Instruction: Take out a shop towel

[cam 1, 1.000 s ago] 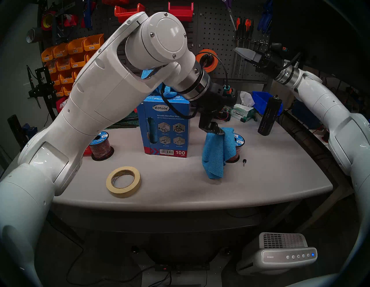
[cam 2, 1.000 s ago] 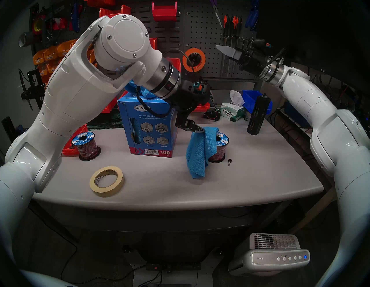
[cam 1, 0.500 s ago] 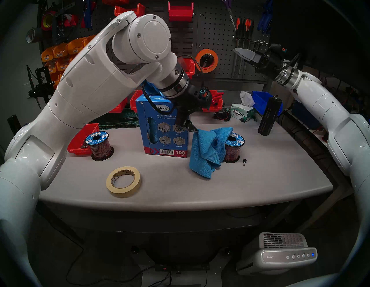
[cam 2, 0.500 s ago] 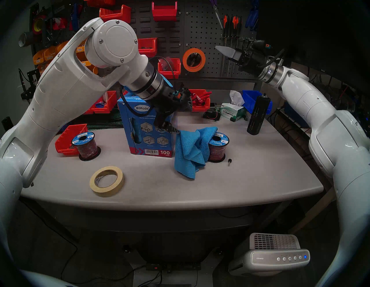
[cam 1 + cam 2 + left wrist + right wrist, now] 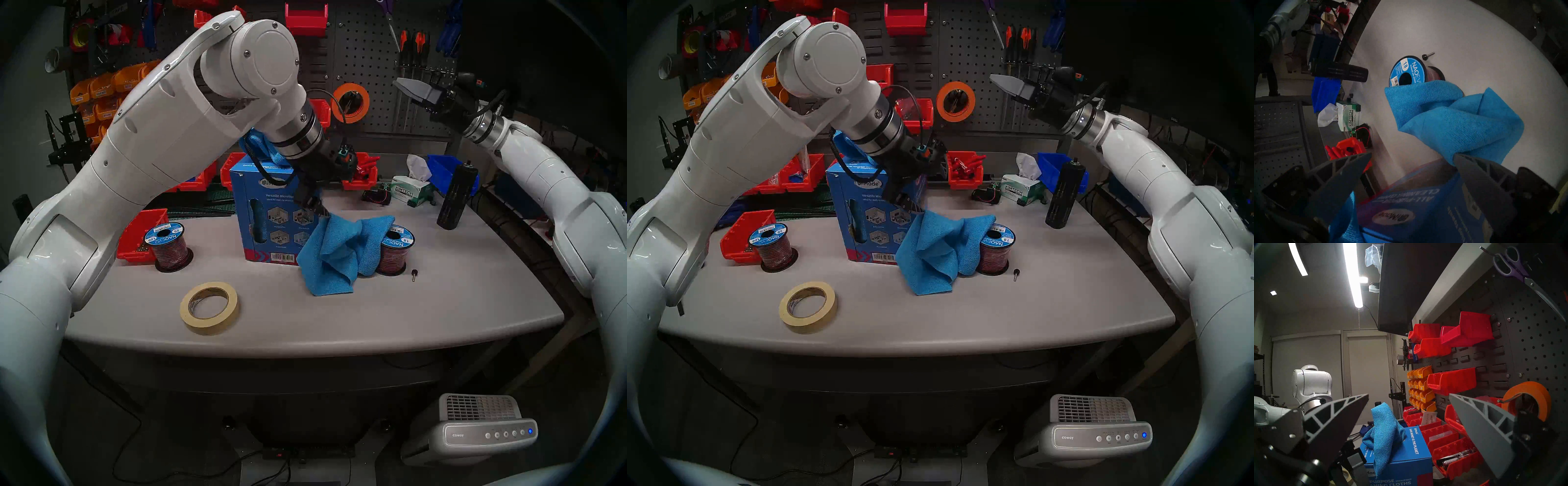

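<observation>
1. The room is dim; the pegboard (image 5: pixel 373 51) wall and the space under the table sit in deep shadow.
2. Light comes from a ceiling tube (image 5: pixel 1353 275), blown out white in the right wrist view.
3. The grey tabletop (image 5: pixel 441 298) is evenly lit, with soft shadows.
4. Every view bows at its dark, vignetted edges.
5. The carton (image 5: pixel 1423 212) is blurred close to the left wrist lens.

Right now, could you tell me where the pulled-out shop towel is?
In the head view the shop towel hangs from the left gripper's fingertip, centre-right, between the blue carton and the wire spool.
</observation>
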